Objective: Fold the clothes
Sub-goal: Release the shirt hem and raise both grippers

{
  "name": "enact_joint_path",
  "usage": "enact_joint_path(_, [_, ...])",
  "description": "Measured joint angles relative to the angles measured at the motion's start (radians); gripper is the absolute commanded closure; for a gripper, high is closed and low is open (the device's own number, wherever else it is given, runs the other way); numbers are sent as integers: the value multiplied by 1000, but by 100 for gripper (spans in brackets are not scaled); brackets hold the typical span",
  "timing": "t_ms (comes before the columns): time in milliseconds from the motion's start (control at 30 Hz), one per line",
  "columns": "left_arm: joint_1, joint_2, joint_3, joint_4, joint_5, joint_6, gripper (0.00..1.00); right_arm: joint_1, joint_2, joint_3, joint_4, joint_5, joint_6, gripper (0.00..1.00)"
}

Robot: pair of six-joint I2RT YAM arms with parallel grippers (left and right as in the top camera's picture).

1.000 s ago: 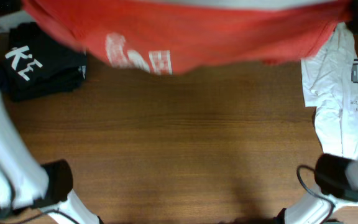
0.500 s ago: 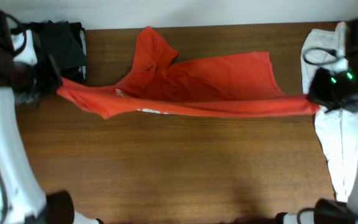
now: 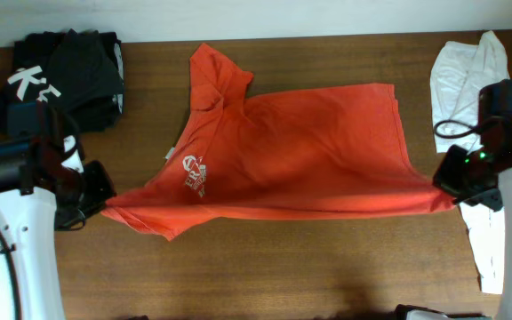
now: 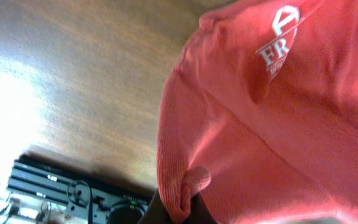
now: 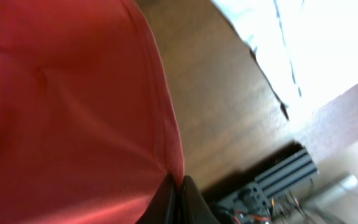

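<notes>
The red-orange T-shirt lies spread across the middle of the table, its white oval logo facing up at the left and one sleeve pointing to the far edge. My left gripper is shut on the shirt's near left corner; the pinched fabric shows in the left wrist view. My right gripper is shut on the near right corner, seen in the right wrist view. The near edge is stretched taut between the two grippers. The shirt fills the left side of the right wrist view.
Black folded garments with white letters lie at the far left corner. A white T-shirt lies along the right edge, partly under my right arm. Bare wooden table runs along the near side.
The shirt was lifted high before the camera, then came down. Both grippers have moved toward the near side, dragging the stretched edge and laying the shirt flat with the logo up.
</notes>
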Motion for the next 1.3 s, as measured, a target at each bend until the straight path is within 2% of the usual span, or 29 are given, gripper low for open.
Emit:
enact_joint_path(133, [0, -5, -194, 144, 0, -27, 99, 1, 14, -192, 126, 0, 30, 95])
enact_joint_path(200, [0, -5, -259, 208, 0, -45, 99, 1, 15, -237, 178, 0, 63, 95])
enact_joint_path(267, [0, -5, -315, 340, 0, -63, 99, 1, 17, -252, 239, -4, 93, 92])
enact_joint_path(433, [0, -3, -380, 599, 16, -101, 99, 1, 17, -333, 449, -15, 130, 91])
enact_joint_path(567, [-32, 68, -384, 711, 23, -103, 99, 1, 94, -341, 590, -15, 153, 93])
enact_joint_path(600, [-63, 119, -386, 755, 23, -103, 91, 1, 119, -341, 606, -15, 153, 88])
enact_joint_path(633, [-97, 174, -386, 808, 23, -106, 90, 1, 148, -343, 633, -15, 152, 78])
enact_joint_path(667, [-113, 216, -388, 861, 21, -110, 85, 1, 165, -345, 628, -31, 144, 47])
enact_joint_path(700, [-117, 257, -388, 890, 13, -113, 45, 1, 181, -346, 626, -62, 123, 22])
enact_joint_path(733, [-117, 291, -389, 924, -25, -116, 18, 1, 183, -346, 614, -84, 98, 13])
enact_joint_path(767, [-117, 297, -390, 928, -56, -113, 13, 1, 183, -346, 578, -101, 85, 4])
enact_joint_path(800, [-117, 297, -389, 928, -80, -101, 8, 1, 183, -347, 546, -114, 74, 1])
enact_joint_path(867, [-117, 297, -369, 842, -111, -76, 2, -2, 183, -347, 526, -121, 65, 1])
enact_joint_path(967, [-117, 297, -280, 709, -116, -70, 1, -41, 184, -348, 489, -120, 66, 1])
enact_joint_path(1100, [-117, 297, -262, 679, -116, -70, 1, -59, 185, -455, 515, -147, 65, 29])
enact_joint_path(1133, [-117, 297, -261, 679, -116, -70, 1, -57, 185, -480, 531, -152, 62, 46])
enact_joint_path(1300, [-117, 297, -261, 657, -116, -70, 1, -56, 188, -615, 686, -167, 65, 56])
